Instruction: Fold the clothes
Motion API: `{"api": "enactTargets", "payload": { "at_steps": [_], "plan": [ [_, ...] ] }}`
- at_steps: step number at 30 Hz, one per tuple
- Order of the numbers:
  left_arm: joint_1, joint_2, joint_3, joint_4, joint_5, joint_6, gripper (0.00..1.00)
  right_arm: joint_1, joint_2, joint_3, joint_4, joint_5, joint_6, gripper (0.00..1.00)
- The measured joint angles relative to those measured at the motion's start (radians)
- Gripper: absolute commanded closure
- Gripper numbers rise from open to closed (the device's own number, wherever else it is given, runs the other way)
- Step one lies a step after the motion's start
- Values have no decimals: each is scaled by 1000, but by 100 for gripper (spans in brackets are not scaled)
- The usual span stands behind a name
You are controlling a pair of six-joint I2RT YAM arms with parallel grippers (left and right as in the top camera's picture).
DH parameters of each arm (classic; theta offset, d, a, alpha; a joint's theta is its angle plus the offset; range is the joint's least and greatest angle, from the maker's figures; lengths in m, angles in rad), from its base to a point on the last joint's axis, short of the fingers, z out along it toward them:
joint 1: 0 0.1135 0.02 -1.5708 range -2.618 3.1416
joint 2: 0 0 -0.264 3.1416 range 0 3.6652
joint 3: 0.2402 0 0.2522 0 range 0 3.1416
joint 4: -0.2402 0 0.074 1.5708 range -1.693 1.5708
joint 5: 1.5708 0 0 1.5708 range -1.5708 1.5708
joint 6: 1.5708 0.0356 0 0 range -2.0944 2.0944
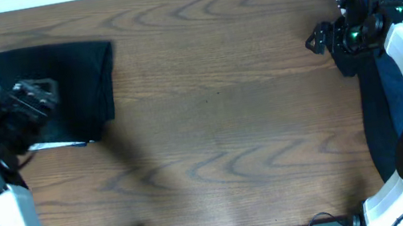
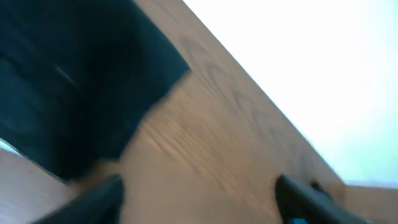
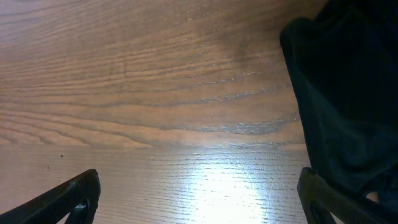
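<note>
Brown wood-grain tabletop [image 1: 220, 126] beneath both arms. Spread wide and pinching nothing, left claw [image 1: 38, 92] above the left part of a folded black garment [image 1: 81, 67]. From the blurred wrist camera, folded black garment [image 2: 74, 81] ahead and left of the left claw [image 2: 200, 204], none of it between the fingers. Likewise spread and holding nothing, right claw [image 1: 318, 38] just beside the edge of a loose navy pile [image 1: 382, 100]. From its wrist camera, bare wood below the right claw [image 3: 199, 205], navy pile [image 3: 348, 93] off to the right, close by one finger [image 3: 333, 200].
</note>
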Motion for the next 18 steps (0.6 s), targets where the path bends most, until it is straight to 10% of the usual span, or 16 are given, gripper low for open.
{"api": "enactTargets", "payload": {
  "at_steps": [18],
  "plan": [
    [-56, -13, 0, -92, 8, 19, 2, 0, 0, 0, -1, 0, 0, 1]
  ]
}}
